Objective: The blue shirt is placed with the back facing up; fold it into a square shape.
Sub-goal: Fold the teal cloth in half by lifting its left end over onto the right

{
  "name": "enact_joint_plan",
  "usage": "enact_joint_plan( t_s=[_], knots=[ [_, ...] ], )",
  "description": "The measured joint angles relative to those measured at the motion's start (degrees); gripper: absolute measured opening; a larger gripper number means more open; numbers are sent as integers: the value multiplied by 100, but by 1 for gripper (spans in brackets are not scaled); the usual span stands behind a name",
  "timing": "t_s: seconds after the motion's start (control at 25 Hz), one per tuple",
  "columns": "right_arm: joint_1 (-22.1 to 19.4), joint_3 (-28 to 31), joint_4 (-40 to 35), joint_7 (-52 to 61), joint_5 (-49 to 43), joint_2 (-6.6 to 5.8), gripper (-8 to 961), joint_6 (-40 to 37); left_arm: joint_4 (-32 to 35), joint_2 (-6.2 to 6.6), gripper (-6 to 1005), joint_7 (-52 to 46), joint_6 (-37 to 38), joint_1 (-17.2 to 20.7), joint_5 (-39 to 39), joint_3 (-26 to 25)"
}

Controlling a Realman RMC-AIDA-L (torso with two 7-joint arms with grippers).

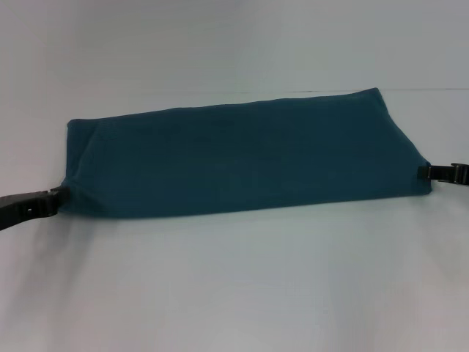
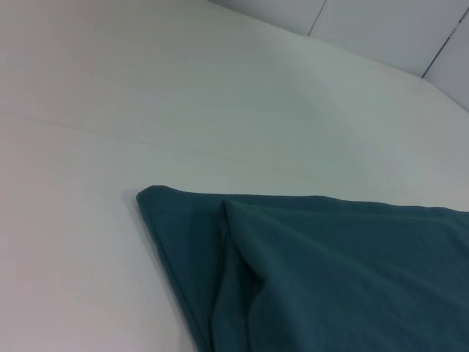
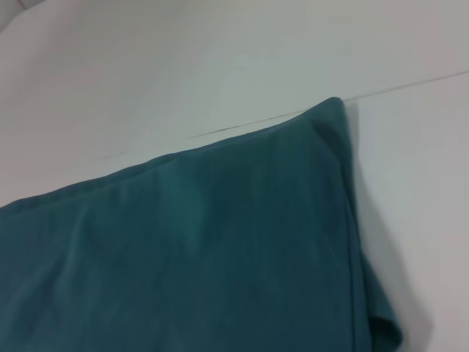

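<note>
Shirt (image 1: 242, 158) lies across the middle of the white surface (image 1: 234, 286) as a long folded band, plain side up, no lettering showing from where I sit. Its far edge runs straight, and the near edge sags slightly toward my left. Around it I see only the bare surface, with a thin seam line (image 3: 410, 84) running past the far right corner of the cloth. From the left wrist camera I see a corner with a hemmed edge and an inner layer folded over it. From the right wrist camera I see the other far corner and a loose lip of cloth at the side. My left gripper (image 1: 58, 194) comes in low from the left edge of the head view, tip touching the shirt's near-left corner. My right gripper (image 1: 425, 172) reaches in level from the right, tip against the shirt's right end. The left set of jaws has closed on the cloth; whether the right set has, I cannot tell.
</note>
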Motion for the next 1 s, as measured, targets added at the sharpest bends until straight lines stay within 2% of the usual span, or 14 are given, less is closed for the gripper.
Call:
enact_joint_plan(
  t_s=[0.8, 1.0],
  knots=[
    [275, -18, 513, -159, -2, 101, 546, 617, -29, 8, -2, -8, -64, -20, 4, 36],
    [272, -1, 499, -236, 36, 114, 467, 544, -22, 13, -2, -11, -70, -26, 4, 35]
  ],
)
